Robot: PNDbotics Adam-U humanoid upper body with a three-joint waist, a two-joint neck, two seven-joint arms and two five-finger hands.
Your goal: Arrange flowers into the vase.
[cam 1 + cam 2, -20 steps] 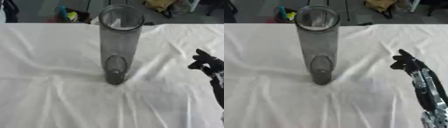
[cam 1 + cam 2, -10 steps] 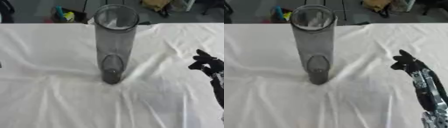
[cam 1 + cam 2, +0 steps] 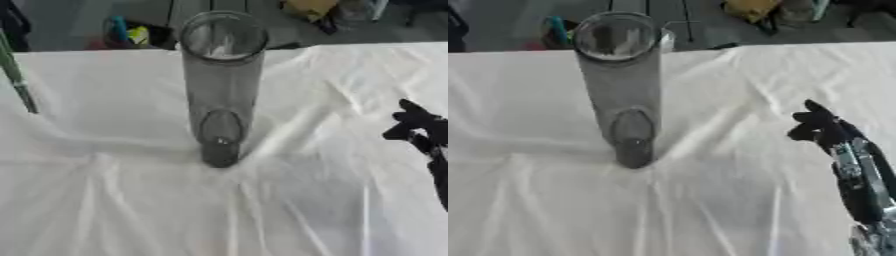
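Well, in the left eye view the vase stands upright near the middle of the surface, on a rumpled white cloth, and I see nothing in it. It is a tall, clear, smoky cylinder on a narrow foot, so I judge it rigid, slick and breakable, and easy to tip, since the cloth is wrinkled under its base. At the far left edge a bundle of thin green stems comes down at a slant toward the cloth; I take it for flower stalks, though I see no bloom and cannot tell what holds it. A bundle like that should be light, bendy and easily crushed, so I would take it low on the stems, between thumb and fingers, and lower it straight through the open mouth without knocking the rim.

In the right eye view my right hand shows best: it hovers to the right of the vase, well apart from it, fingers held open with nothing in them. My left hand shows in neither view. The stems do not appear here. No flower is in the vase yet.
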